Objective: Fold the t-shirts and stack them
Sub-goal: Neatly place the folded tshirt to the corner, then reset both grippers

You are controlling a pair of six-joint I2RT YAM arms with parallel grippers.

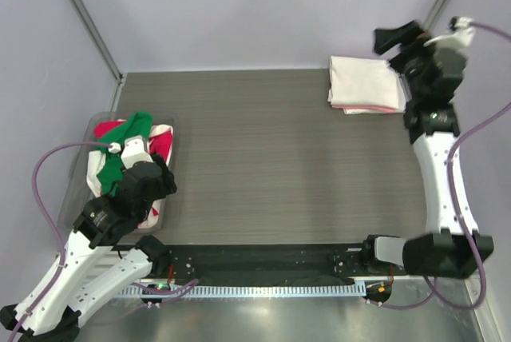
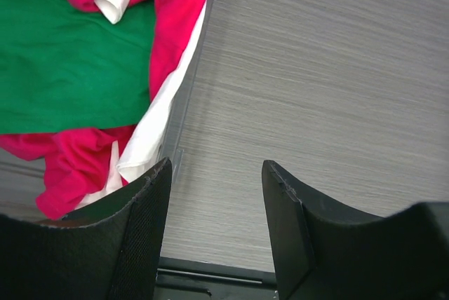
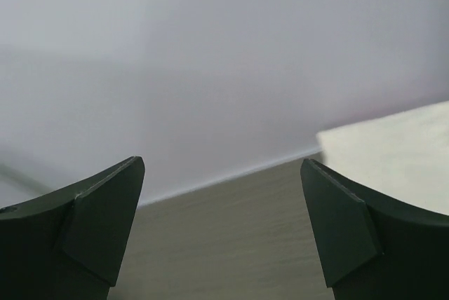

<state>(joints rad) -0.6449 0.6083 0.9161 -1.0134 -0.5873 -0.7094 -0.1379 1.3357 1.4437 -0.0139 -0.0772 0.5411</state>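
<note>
A folded stack of t-shirts (image 1: pixel 365 84), cream-white on top with pink under it, lies at the table's far right. Its corner shows in the right wrist view (image 3: pixel 393 156). Loose green (image 1: pixel 128 136), red and white t-shirts fill the clear plastic tub (image 1: pixel 80 186) at the left. The left wrist view shows the green shirt (image 2: pixel 66 62), red cloth (image 2: pixel 175 12) and a white edge (image 2: pixel 151 132). My left gripper (image 2: pixel 216 174) is open and empty over the table beside the tub's right rim. My right gripper (image 3: pixel 223 174) is open and empty, raised beside the folded stack.
The grey wood-grain table (image 1: pixel 271 158) stretches between the tub and the stack. Lavender walls close the back and sides. A black rail (image 1: pixel 255 262) runs along the near edge between the arm bases.
</note>
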